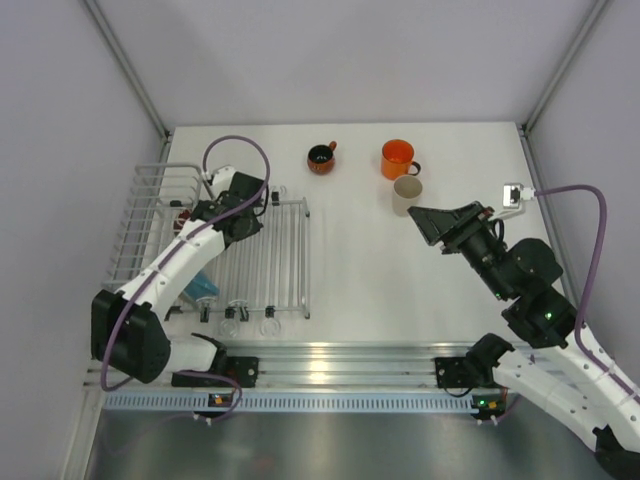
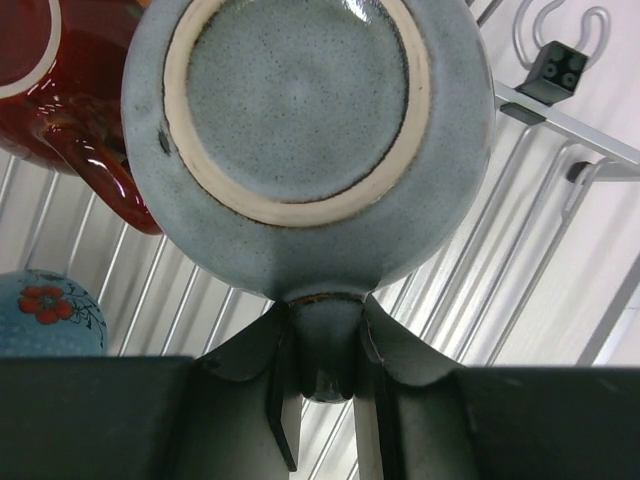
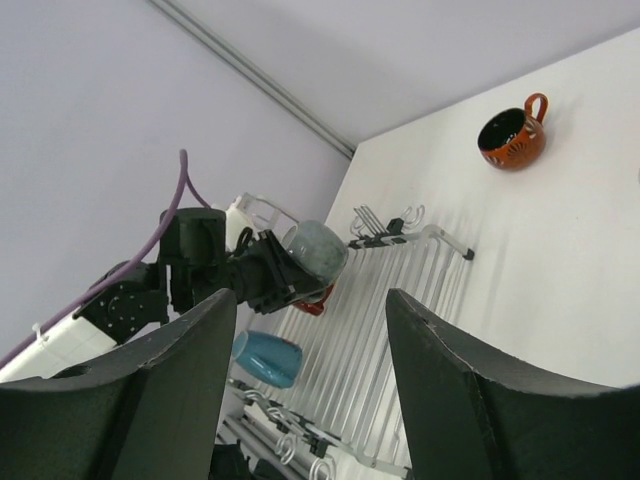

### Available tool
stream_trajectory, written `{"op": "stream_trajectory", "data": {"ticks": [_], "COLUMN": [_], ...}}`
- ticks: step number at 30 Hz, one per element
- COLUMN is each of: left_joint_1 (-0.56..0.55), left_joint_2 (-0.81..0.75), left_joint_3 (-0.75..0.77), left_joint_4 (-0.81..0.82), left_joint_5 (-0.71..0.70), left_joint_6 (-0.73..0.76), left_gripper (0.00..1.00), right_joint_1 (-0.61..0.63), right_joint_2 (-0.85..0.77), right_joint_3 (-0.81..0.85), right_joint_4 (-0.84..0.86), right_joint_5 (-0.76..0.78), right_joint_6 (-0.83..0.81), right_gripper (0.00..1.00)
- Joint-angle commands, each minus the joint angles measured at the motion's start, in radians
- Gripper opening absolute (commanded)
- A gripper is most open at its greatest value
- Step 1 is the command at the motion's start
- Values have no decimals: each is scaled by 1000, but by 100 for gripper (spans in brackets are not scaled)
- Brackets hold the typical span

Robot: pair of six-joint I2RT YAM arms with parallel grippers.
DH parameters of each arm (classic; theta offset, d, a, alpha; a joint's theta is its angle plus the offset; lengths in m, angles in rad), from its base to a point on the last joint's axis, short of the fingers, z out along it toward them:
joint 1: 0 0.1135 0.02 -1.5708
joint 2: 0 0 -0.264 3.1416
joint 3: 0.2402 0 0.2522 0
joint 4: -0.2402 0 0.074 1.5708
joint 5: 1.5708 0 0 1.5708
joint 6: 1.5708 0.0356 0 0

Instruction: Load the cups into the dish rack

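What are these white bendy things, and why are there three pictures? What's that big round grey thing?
They are two robot arms bolted to a table. One picture looks down from above. The other two come from little cameras on each arm's wrist. The left arm has its jaws shut on the handle of a grey-blue mug, its underside facing the camera, over the white dish rack. A red mug and a blue flowered cup sit in the rack. The right arm has open, empty jaws. On the table wait an orange mug, a cream mug and a small dark red mug.
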Motion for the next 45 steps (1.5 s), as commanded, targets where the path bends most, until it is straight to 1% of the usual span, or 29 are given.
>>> {"op": "stream_trajectory", "data": {"ticks": [1, 4, 8, 14, 25, 29, 30, 31, 32, 34, 35, 37, 38, 41, 42, 44, 45], "left_joint_1": [-3, -3, -3, -1, -3, -3, -3, -1, -3, -1, -3, -3, -3, -3, -3, -3, -3], "left_joint_2": [4, 24, 53, 102, 162, 162, 156, 148, 144, 128, 113, 98, 86, 75, 70, 67, 67], "left_joint_3": [6, -11, -31, -36, -53, -59, -60, -60, -65, -68, -76, -82, -88, -99, -108, -119, -122], "left_joint_4": [89, 104, 165, 172, 192, 189, 187, 187, 188, 187, 185, 185, 187, 185, 185, 185, 184], "left_joint_5": [-94, -94, -65, -42, -80, -84, -86, -89, -89, -89, -88, -89, -88, -80, -80, -66, -65], "left_joint_6": [-38, -43, -20, -23, -17, -9, -6, -6, -1, 0, -1, -3, -3, -6, -7, -11, -12], "left_gripper": [0, 0, 0, 0, 0, 0, 2, 9, 13, 15, 19, 22, 26, 32, 37, 41, 45], "right_joint_1": [-7, -7, -7, -7, -7, -7, -9, -7, -9, -7, -7, -7, -9, -7, -9, -7, -7], "right_joint_2": [2, 3, 6, -7, -15, -13, -13, -13, -13, -10, -7, -3, 0, 11, 11, 14, 16], "right_joint_3": [52, 55, 63, 71, 78, 84, 83, 83, 83, 84, 86, 86, 86, 89, 89, 89, 89], "right_joint_4": [4, 4, 0, -16, -39, -49, -51, -51, -51, -50, -51, -51, -51, -50, -49, -49, -49], "right_joint_5": [29, 29, 32, 46, 52, 57, 57, 57, 57, 55, 55, 57, 57, 48, 45, 40, 40], "right_joint_6": [-30, -33, -42, -48, -61, -67, -67, -67, -65, -65, -65, -61, -58, -50, -50, -45, -45], "right_gripper": [62, 62, 63, 63, 63, 63, 63, 63, 63, 63, 63, 63, 63, 63, 63, 63, 63]}}
